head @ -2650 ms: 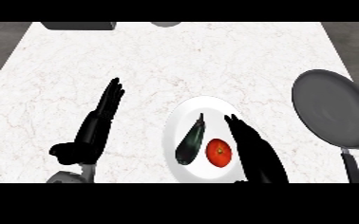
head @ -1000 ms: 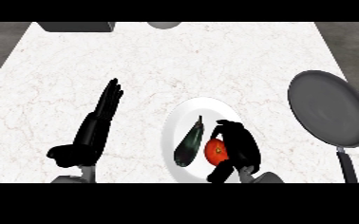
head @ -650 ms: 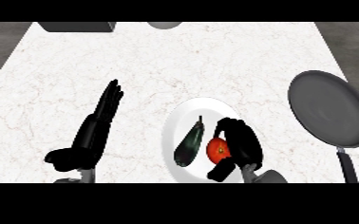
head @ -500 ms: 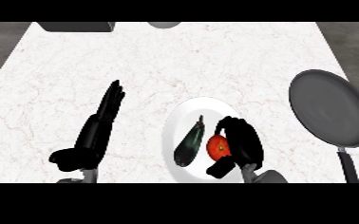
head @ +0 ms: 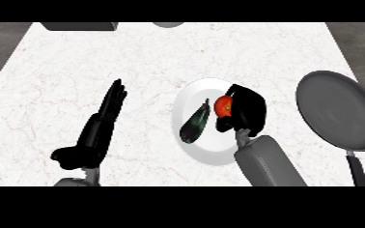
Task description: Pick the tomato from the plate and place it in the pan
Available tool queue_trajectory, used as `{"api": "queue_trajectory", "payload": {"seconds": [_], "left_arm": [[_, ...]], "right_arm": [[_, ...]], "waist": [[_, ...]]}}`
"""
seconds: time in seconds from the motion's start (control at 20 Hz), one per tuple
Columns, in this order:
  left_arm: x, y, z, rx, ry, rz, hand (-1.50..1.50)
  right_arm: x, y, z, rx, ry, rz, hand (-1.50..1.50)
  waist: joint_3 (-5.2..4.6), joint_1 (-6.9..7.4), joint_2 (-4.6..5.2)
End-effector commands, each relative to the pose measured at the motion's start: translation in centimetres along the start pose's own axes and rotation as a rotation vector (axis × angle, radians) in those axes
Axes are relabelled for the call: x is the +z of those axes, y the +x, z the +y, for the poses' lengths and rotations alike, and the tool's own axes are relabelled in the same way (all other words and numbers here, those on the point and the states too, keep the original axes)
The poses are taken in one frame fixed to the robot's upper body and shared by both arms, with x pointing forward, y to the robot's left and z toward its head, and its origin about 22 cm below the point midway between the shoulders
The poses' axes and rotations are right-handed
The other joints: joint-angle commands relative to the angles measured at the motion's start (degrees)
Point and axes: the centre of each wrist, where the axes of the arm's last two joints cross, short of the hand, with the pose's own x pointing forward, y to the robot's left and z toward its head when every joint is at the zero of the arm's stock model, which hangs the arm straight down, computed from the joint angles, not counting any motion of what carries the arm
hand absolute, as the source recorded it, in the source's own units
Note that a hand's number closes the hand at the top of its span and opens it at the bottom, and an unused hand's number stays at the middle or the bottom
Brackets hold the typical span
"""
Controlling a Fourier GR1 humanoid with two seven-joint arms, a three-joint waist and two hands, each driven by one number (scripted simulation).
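The red tomato (head: 224, 105) shows at the right side of the white plate (head: 202, 152), and my right hand (head: 246, 110) is shut on it, fingers curled over its top and right side. I cannot tell whether it touches the plate. A dark eggplant (head: 195, 122) lies on the plate just left of the tomato. The grey pan (head: 333, 107) sits on the counter at the right edge, its handle (head: 354, 166) pointing toward me. My left hand (head: 100, 127) stays open on the left of the counter, fingers straight and pointing away.
A dark grey box-like object (head: 78, 26) sits at the counter's far left edge, and a round grey object (head: 168, 24) peeks in at the far middle. The white marble counter (head: 178, 58) spreads between them and the plate.
My right hand has closed round the tomato and carried it up the view, over the plate's right part. The eggplant has shifted up the view with the plate, and my left hand keeps its place.
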Motion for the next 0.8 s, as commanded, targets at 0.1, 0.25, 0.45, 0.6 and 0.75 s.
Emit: {"api": "queue_trajectory", "payload": {"seconds": [0.1,0.25,0.45,0.6,0.75], "left_arm": [[-0.1,-0.5,1.6,-0.008,0.008,-0.005,0.0],[0.0,-0.6,0.9,0.001,0.01,-0.005,0.0],[-1.2,1.2,-0.2,0.008,0.005,0.017,0.0],[0.1,0.4,-1.6,0.013,0.01,-0.007,0.0],[1.0,0.6,0.9,0.014,0.006,0.011,0.0]], "right_arm": [[0.2,2.8,-3.4,-0.018,-0.34,0.033,1.5],[1.9,3.9,-4.3,-0.11,-0.43,0.032,1.5],[2.3,2.7,-6.3,-0.188,-0.503,0.076,1.5],[1.5,1.0,-7.7,-0.252,-0.534,0.136,1.5],[-0.7,-2.3,-8.7,-0.324,-0.553,0.211,1.5]], "waist": [[0.0,-0.55,-0.14],[0.03,-0.7,-0.16],[0.08,-0.86,-0.16],[0.08,-0.75,-0.15],[0.1,-0.51,-0.1]]}}
